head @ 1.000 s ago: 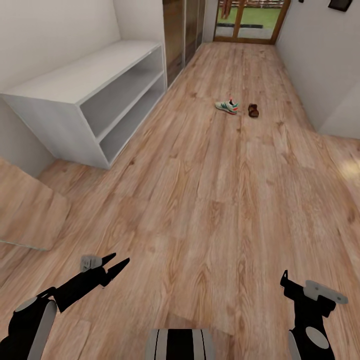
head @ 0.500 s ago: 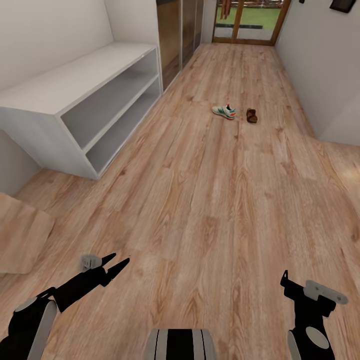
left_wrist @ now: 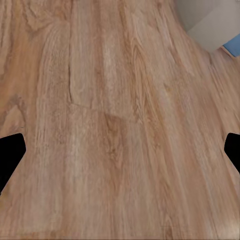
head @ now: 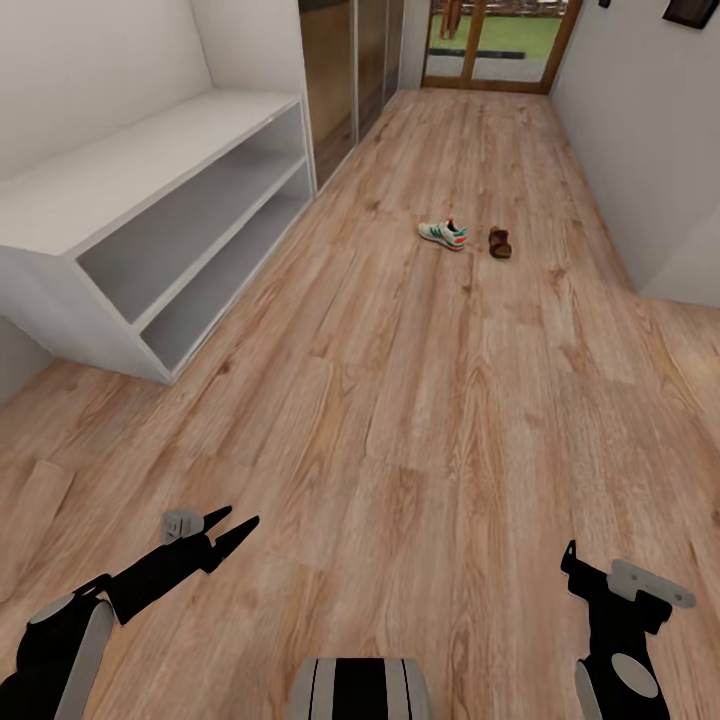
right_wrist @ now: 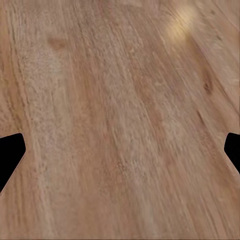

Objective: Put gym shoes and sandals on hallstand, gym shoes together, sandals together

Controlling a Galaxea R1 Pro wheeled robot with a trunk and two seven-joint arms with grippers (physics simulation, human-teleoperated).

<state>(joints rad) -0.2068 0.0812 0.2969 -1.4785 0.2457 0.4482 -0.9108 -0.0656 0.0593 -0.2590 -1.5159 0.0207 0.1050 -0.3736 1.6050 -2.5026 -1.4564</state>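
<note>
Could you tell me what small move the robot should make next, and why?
Probably roll the base forward down the corridor: the gym shoe and sandal lie far ahead on the corridor floor, while the left pincer and right pincer are open, holding nothing.

Colours I'm getting on my feed right now

Corridor floor is light brown wood grain planks, the hallstand is plain white with greyish shelf insides. One gym shoe reads cream-white with green stripes and a red-orange patch, the sandal dark brown. Both my grippers are black, left and right.
</note>
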